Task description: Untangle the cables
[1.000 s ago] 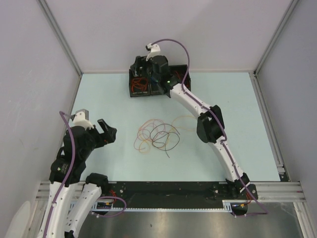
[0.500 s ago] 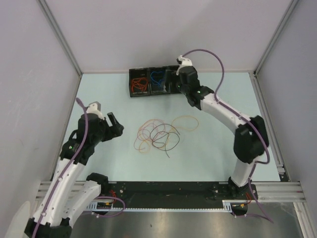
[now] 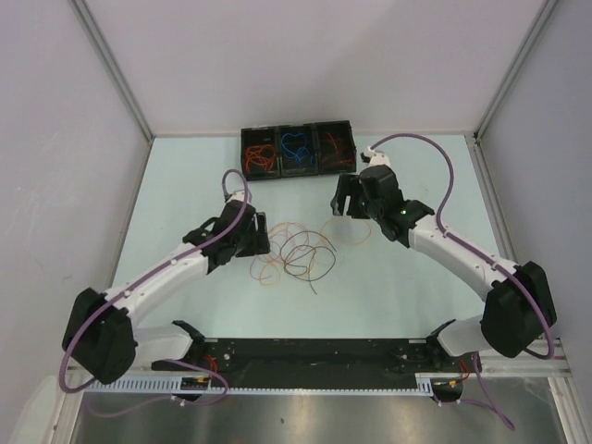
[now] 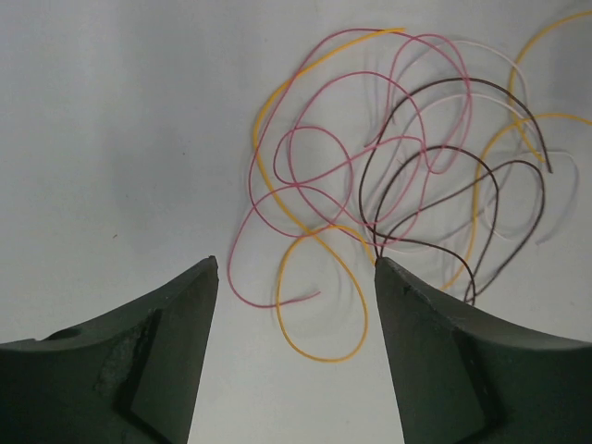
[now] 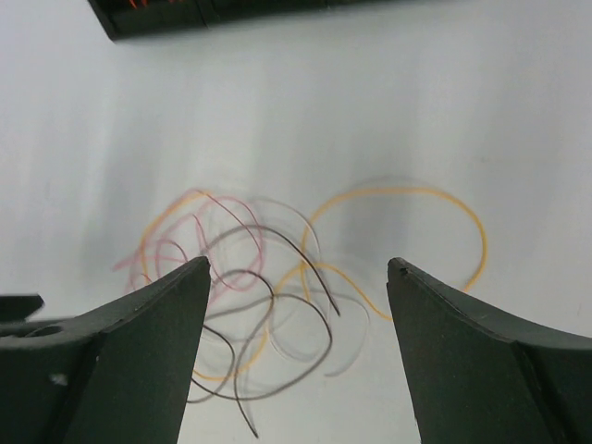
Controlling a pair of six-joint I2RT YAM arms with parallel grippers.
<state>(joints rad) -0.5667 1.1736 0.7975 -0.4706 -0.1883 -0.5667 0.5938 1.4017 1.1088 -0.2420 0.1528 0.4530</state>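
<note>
The cables [image 3: 296,252] lie in one loose tangle on the pale table: thin pink, orange-yellow, dark and pale strands looping over each other. My left gripper [image 3: 260,235] hovers at the tangle's left edge, open and empty. In its wrist view [image 4: 296,264] an orange-yellow loop [image 4: 319,358] and a pink cable end [image 4: 313,295] lie on the table between the fingertips. My right gripper [image 3: 344,203] hangs open and empty above the tangle's upper right. Its wrist view [image 5: 298,263] looks down on blurred dark and pink strands [image 5: 250,305] and a wide yellow loop [image 5: 407,191].
A black three-compartment tray [image 3: 279,148] stands at the back edge, holding orange, blue and red cables in separate bins; its corner shows in the right wrist view [image 5: 157,18]. Walls enclose the table on three sides.
The right arm left the tray at the back and came forward over the tangle. The left arm stretched out from the left side to the tangle's left edge, its jaws narrowing a little.
</note>
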